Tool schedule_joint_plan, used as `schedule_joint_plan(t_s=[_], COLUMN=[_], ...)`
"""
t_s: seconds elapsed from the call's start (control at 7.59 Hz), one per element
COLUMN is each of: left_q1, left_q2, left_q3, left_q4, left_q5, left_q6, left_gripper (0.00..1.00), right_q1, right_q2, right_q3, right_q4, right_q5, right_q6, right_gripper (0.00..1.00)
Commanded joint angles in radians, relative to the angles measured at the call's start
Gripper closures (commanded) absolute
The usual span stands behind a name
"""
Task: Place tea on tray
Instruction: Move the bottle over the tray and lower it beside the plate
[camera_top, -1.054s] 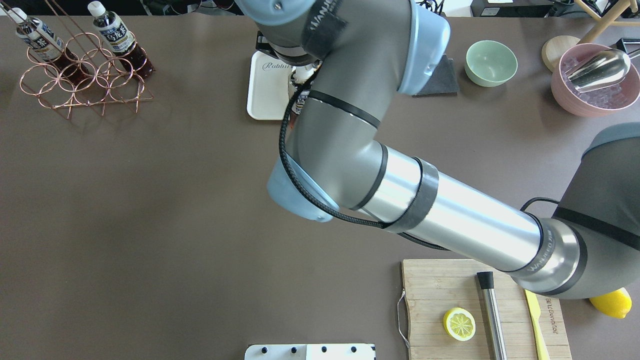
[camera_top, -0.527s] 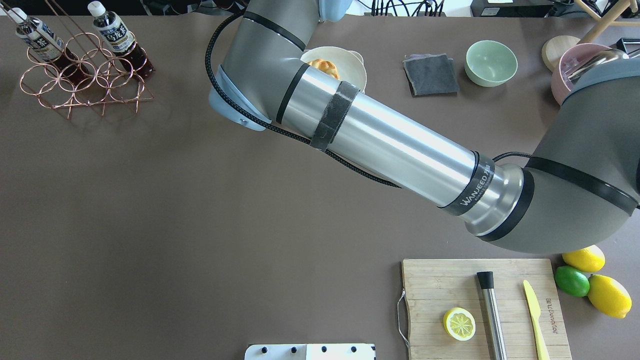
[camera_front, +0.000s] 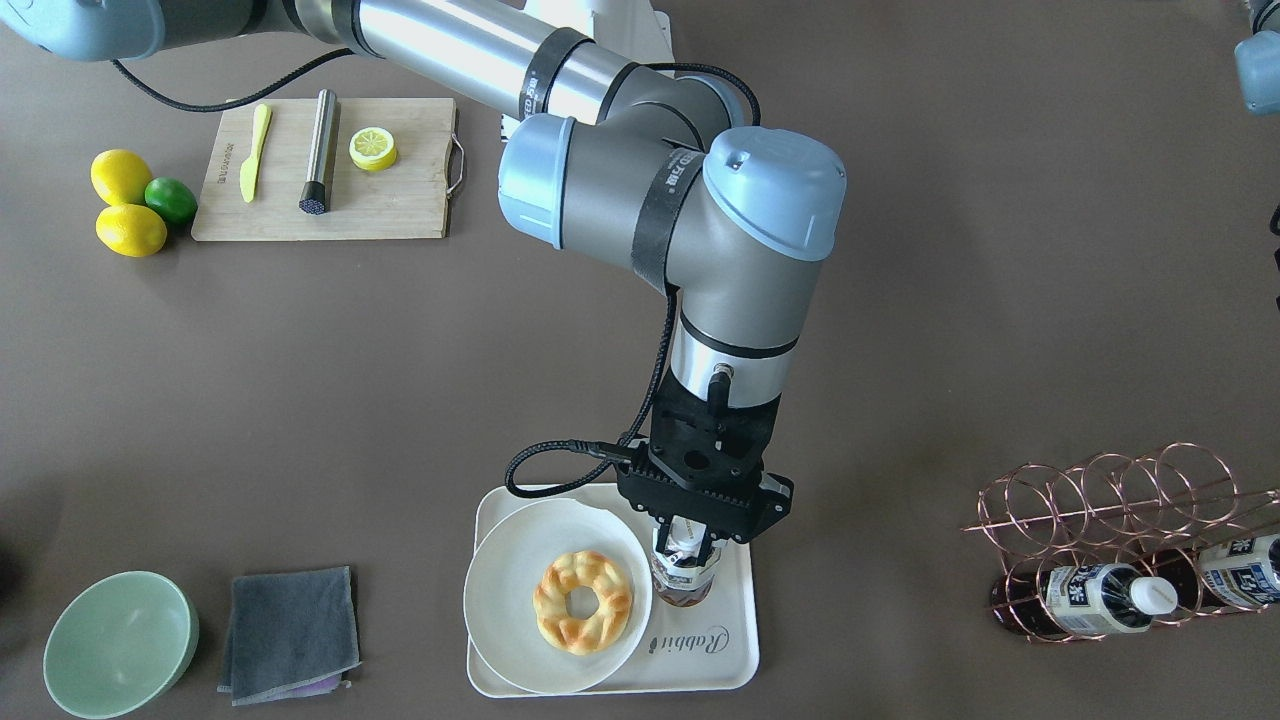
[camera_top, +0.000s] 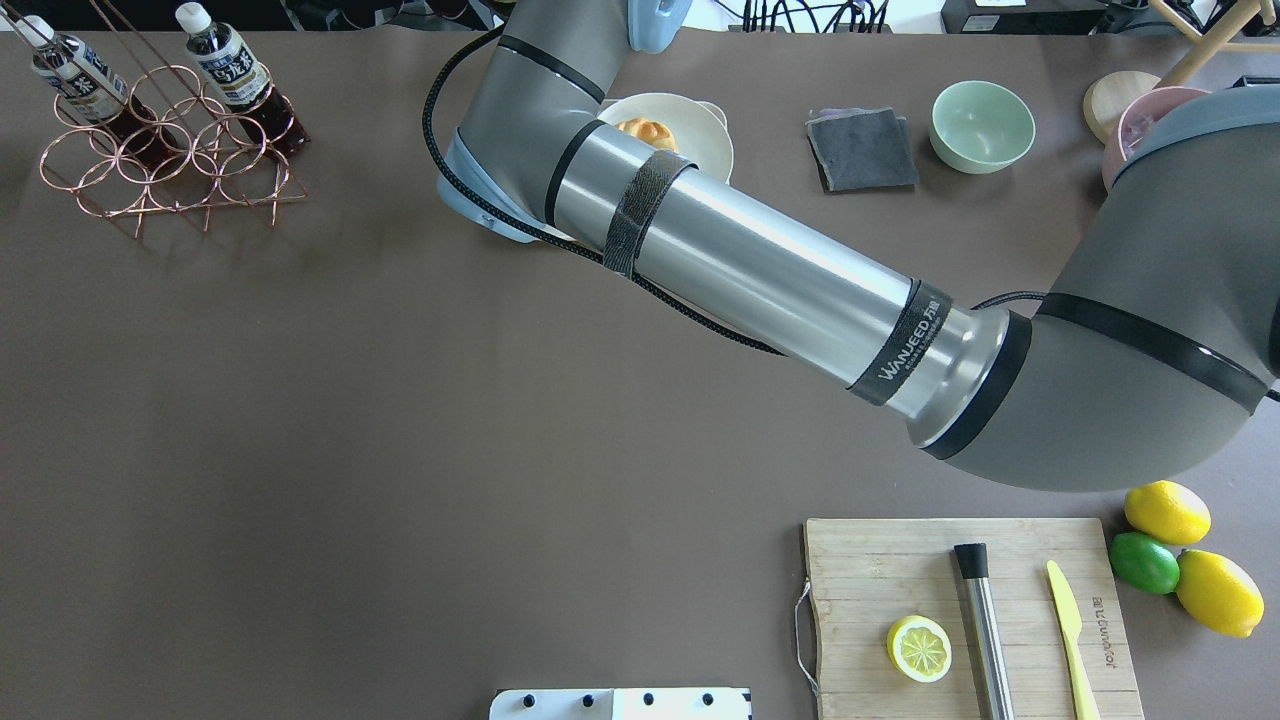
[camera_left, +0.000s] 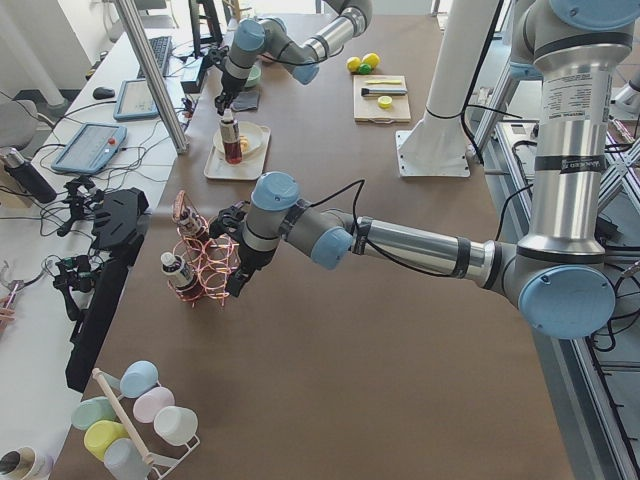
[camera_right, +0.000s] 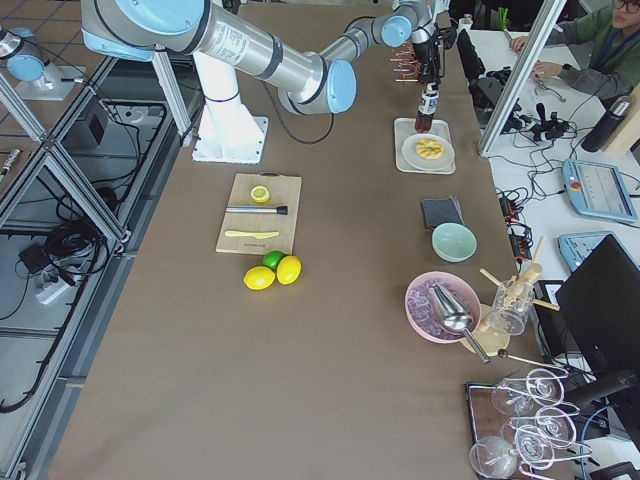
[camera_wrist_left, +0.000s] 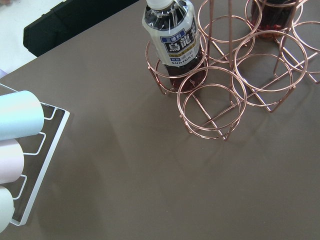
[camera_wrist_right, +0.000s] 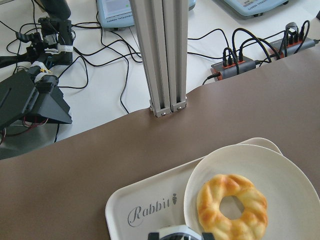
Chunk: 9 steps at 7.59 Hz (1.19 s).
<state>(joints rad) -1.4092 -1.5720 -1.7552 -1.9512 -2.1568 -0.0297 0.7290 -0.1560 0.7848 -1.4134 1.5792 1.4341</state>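
Observation:
The tea (camera_front: 682, 585), a small bottle of dark liquid with a white cap, is held in the air above the cream tray (camera_front: 735, 610) marked "Rabbit", right beside a white plate (camera_front: 500, 590) with a ring pastry. My right gripper (camera_front: 690, 553) points down at a slant over it, fingers shut on the bottle's neck. In the right wrist view the tray (camera_wrist_right: 150, 205) and the bottle's cap (camera_wrist_right: 174, 233) show at the bottom edge. My left gripper (camera_left: 236, 280) hovers beside the copper wire rack (camera_left: 205, 265); I cannot tell whether it is open or shut.
The rack (camera_top: 170, 150) holds two more bottles (camera_top: 235, 75). A grey cloth (camera_top: 860, 148), green bowl (camera_top: 982, 125) and pink ice bowl (camera_right: 445, 305) lie along the far side. A cutting board (camera_top: 900, 580) and citrus fruit (camera_top: 1165, 512) sit near the front. Pastel cups (camera_wrist_left: 15, 117) sit beside the rack.
The right arm swung: its elbow left the middle of the table and moved toward the far edge, uncovering the plate and covering the tray. Since half a second ago it shifted only slightly.

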Motion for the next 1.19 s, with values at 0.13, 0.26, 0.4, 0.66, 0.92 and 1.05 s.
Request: schedule_joint_plan(t_s=[0.13,0.26,0.4,0.66,0.92,1.05], left_q1=[0.001,0.001,0.001,0.001,0.001,0.001], left_q2=[-0.01,-0.01,-0.01,-0.01,-0.01,-0.01], left_q3=[-0.001,0.0,-0.001,0.0,0.0,0.0], left_q4=[0.0,0.0,0.0,0.0,0.0,0.0], left_q5=[0.0,0.0,0.0,0.0,0.0,0.0], left_q6=[-0.004,-0.003,-0.003,-0.003,-0.002,-0.003], left_gripper=[0.02,0.02,0.02,0.02,0.02,0.02], right_q1=[-0.026,-0.039,-0.043,-0.043,-0.048,-0.048], right_q2=[0.013,0.021,0.035,0.039,0.039,0.038], right_q3=[-0.019,-0.022,-0.028,-0.032,-0.033,-0.041], right_q4=[-0.01,-0.025,-0.044,-0.061,-0.061,-0.061], right_q5=[-0.004,-0.014,-0.019,-0.021,-0.031,-0.034], right_q6=[0.032,0.04,0.045,0.037,0.032,0.032], right_gripper=[1.0,1.0,1.0,1.0,1.0,1.0])
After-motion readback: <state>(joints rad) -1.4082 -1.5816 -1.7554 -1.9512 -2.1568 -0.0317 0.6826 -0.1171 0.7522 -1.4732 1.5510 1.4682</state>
